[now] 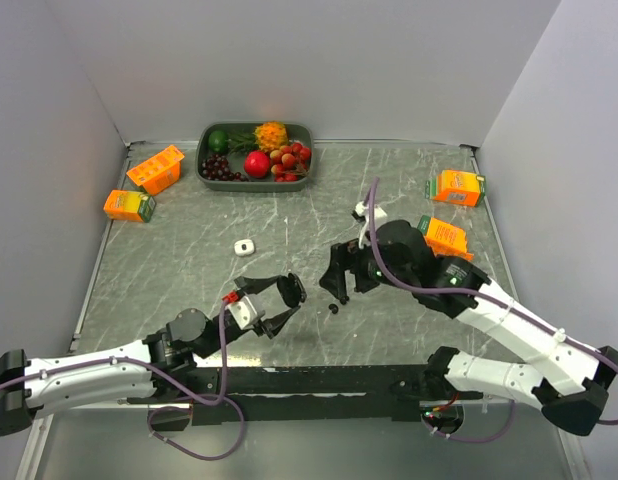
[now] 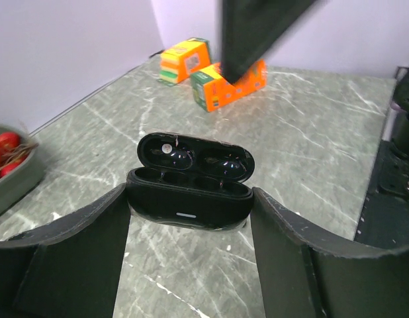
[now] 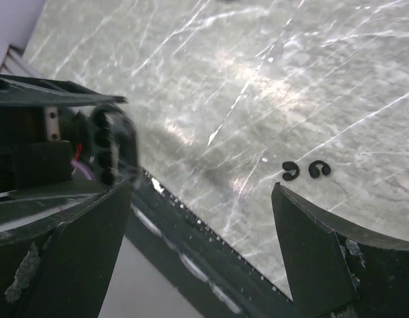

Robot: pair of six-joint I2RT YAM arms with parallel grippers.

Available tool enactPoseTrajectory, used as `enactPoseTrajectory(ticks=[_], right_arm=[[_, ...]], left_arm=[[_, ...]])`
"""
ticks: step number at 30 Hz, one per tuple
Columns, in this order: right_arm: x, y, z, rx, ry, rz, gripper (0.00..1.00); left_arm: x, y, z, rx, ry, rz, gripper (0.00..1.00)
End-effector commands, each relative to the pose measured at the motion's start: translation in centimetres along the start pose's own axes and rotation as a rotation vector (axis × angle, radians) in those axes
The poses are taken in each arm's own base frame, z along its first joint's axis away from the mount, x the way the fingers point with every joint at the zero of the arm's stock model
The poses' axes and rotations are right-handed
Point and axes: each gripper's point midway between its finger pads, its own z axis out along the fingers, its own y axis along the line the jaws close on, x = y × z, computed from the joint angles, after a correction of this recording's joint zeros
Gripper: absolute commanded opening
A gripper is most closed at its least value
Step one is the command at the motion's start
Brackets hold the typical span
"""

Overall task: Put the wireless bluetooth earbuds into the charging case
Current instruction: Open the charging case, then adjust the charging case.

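Item under inspection: two black earbuds [image 3: 290, 171] lie side by side on the marble-patterned table [image 1: 189, 270], touching nothing. In the overhead view they show as one small dark speck [image 1: 333, 308] between the two grippers. A white earbud [image 1: 244, 246] case lies apart from them, further out towards the left of the table, also on the bare surface.

Charging case [image 2: 188, 192]: black, lid open and tilted back. It is held off the table, clamped across its ends by the left gripper [image 2: 189, 199], one finger against each end. The base sockets are empty.

Right gripper [image 1: 339, 275]: jaws spread wide, holding nothing, poised over the table with the black earbuds just beyond one fingertip [image 3: 280, 195]. It faces the left gripper [image 1: 286, 303] at close range, not touching it.

Surroundings: a green tray [image 1: 203, 165] at the far edge holds dark grapes [image 1: 219, 168] and red fruit [image 1: 257, 163]. Four orange cartons stand on the table, two far left [image 1: 156, 168] [image 1: 129, 205] and two far right [image 1: 456, 187] [image 1: 446, 237].
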Motion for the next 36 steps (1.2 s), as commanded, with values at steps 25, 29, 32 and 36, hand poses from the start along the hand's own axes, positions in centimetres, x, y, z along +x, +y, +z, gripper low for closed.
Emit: enactPoseTrajectory(ticks=[25,29,32,36], right_arm=[[-3.3,5.1,3.0,-0.256,-0.066,0.09,0.93],[-3.1,5.3,3.8,-0.266,-0.041,0.075,0.87],[-3.4,6.0,3.9,-0.295,-0.04,0.068,0.83],[-3.3,6.1,4.3,-0.297,-0.021,0.059,0.79]], left_arm=[[-1.7,1.1,0.3,-0.098,-0.077,-0.108,0.01],[-2.1,1.0,0.3,-0.091,-0.085,-0.105,0.01],[-2.3,1.0,0.4,-0.089,-0.085,-0.097,0.01],[-2.4,1.0,0.5,-0.089,-0.087,-0.093,0.01]])
